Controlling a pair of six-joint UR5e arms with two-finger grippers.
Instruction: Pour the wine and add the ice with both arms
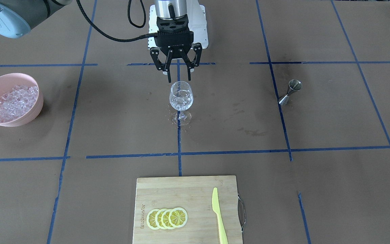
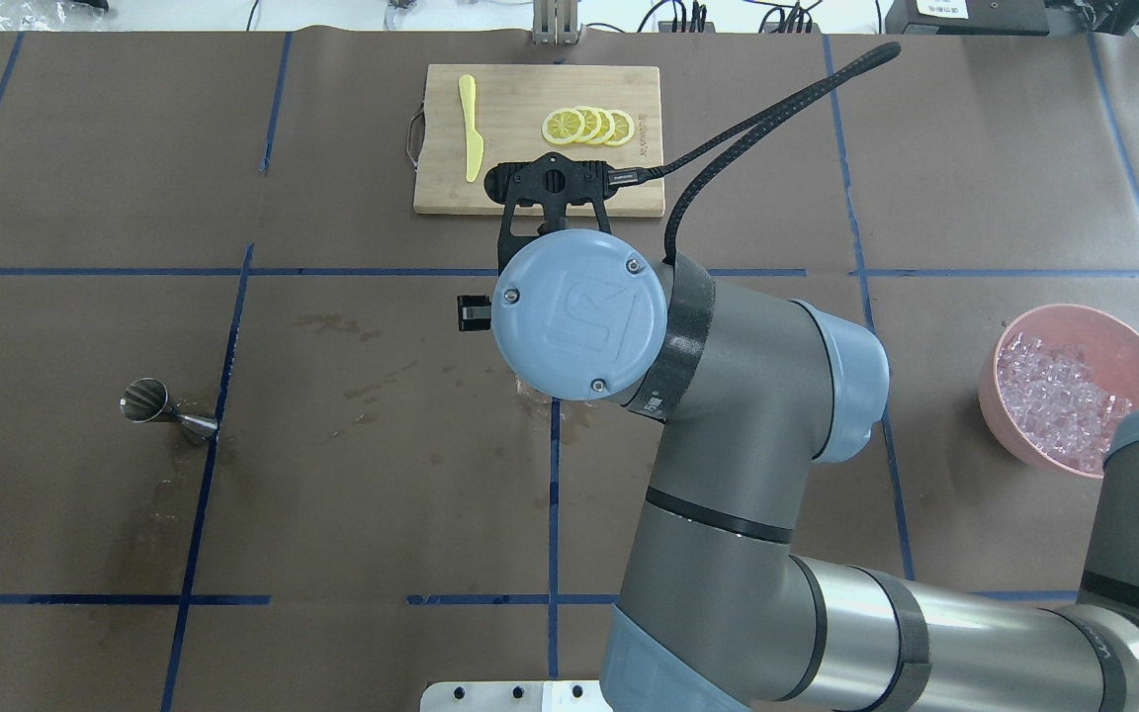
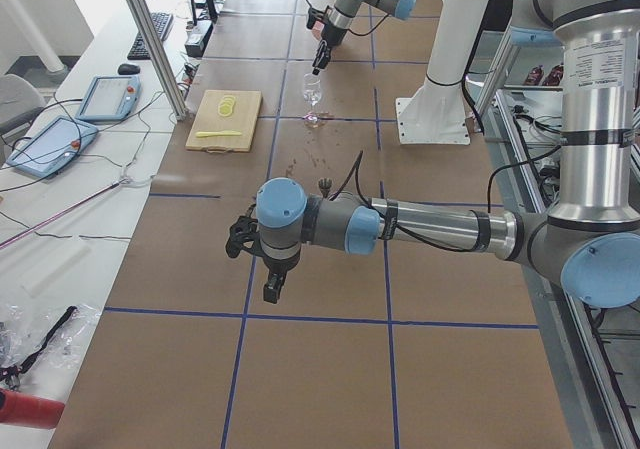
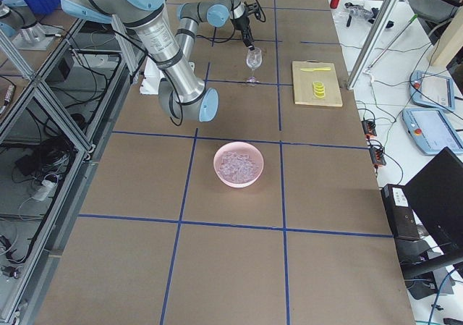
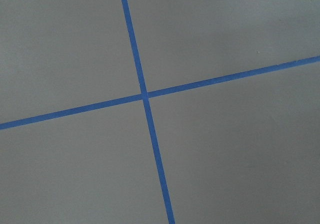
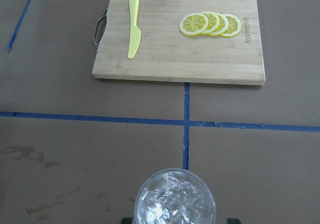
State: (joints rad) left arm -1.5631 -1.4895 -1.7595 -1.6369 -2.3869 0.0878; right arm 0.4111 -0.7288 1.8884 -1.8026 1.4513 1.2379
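Right hand (image 1: 178,78) hangs spread and empty just above the wine glass (image 1: 181,96) of ice (image 6: 172,203); left hand (image 3: 271,291) hangs wide open and empty, well above the table.

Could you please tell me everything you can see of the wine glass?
The wine glass is clear, with a round bowl, a short stem and a round foot. It stands upright near the middle of the brown table, its foot on a blue tape line with a few wet-looking spots around it. Clear ice fills much of the bowl; I cannot tell whether there is liquid too. The right claw hangs open just over its rim.
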